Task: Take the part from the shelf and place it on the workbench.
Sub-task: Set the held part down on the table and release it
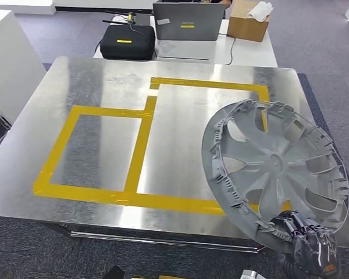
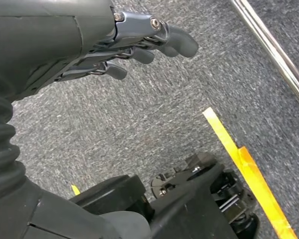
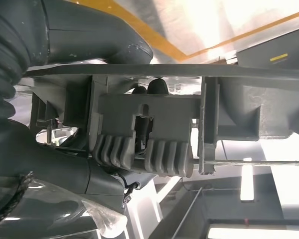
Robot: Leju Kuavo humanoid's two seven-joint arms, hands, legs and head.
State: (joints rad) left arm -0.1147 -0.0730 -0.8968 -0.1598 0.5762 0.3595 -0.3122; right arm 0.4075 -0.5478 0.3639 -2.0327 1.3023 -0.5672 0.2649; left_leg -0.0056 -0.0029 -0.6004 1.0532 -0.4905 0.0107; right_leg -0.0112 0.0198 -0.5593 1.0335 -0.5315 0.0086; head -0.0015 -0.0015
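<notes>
head view: the right hand (image 1: 311, 247), at the lower right of the frame, grips the grey wheel cover (image 1: 276, 168) by its lower rim and holds it tilted above the near right corner of the metal table (image 1: 107, 75). the cover's inner face, with its curved spokes and rim clips, is turned toward the camera; its upper edge overlaps the right side of the yellow tape outline (image 1: 137, 145) marked on the table. whether the cover touches the table surface cannot be told. beyond the table stand a black case (image 1: 127, 42), a grey laptop (image 1: 188, 22) and a cardboard box (image 1: 247, 24) on a white desk (image 1: 252, 52).

right wrist view: the fingers (image 3: 157, 85) and thumb (image 3: 99, 42) of the right hand are closed on the rim of the wheel cover (image 3: 155, 124), pinching it just beside a ribbed clip.

left wrist view: the left hand (image 2: 114, 45) hangs over grey carpet (image 2: 170, 114), its fingers (image 2: 178, 42) extended, lying close alongside one another and holding nothing; a strip of yellow floor tape (image 2: 249, 172) and a metal rail (image 2: 275, 55) lie near.
</notes>
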